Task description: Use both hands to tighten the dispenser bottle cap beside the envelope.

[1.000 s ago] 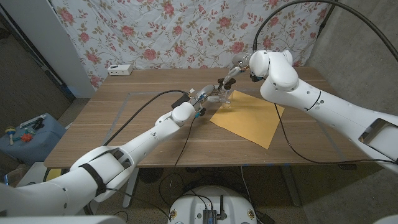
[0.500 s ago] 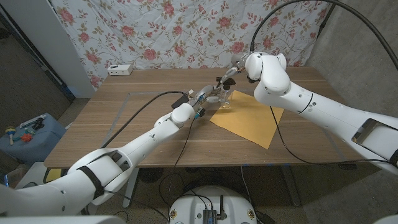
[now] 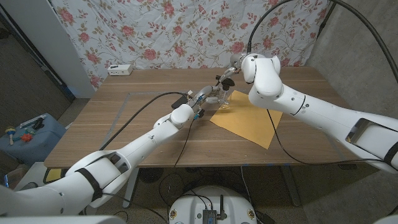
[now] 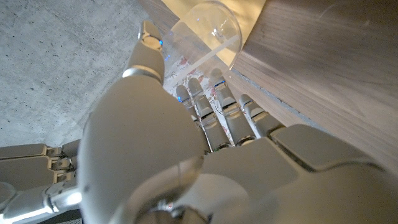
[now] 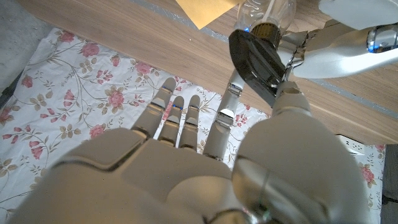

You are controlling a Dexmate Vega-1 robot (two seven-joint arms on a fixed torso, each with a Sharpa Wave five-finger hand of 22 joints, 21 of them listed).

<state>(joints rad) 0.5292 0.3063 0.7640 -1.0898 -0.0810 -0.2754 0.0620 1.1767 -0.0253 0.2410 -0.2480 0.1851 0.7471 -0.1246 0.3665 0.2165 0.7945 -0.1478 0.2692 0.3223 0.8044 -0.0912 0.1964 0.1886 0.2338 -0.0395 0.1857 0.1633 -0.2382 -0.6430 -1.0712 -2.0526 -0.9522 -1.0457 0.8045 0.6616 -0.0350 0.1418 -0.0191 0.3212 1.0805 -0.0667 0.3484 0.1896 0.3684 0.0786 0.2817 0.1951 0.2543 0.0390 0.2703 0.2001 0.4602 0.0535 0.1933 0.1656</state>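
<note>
A clear dispenser bottle (image 3: 224,99) stands upright at the far left corner of the yellow envelope (image 3: 249,117). My left hand (image 3: 205,96) grips the bottle's body from its left side; in the left wrist view the fingers (image 4: 208,109) wrap around the clear bottle (image 4: 205,31). My right hand (image 3: 229,73) reaches down onto the bottle's top. In the right wrist view its thumb and a finger (image 5: 231,87) pinch the black pump cap (image 5: 255,59) above the bottle neck (image 5: 267,15); the left hand (image 5: 348,37) shows beside it.
A white power strip (image 3: 119,70) lies at the table's back left edge. A black cable (image 3: 149,102) runs along my left arm over the table. Taped lines (image 3: 124,102) mark the table. A blue toolbox (image 3: 28,134) sits on the floor left. Flowered cloth (image 3: 186,31) hangs behind.
My right forearm and wrist have swung leftward around the bottle top while the hand stays on the cap. The left hand and the bottle have stayed put.
</note>
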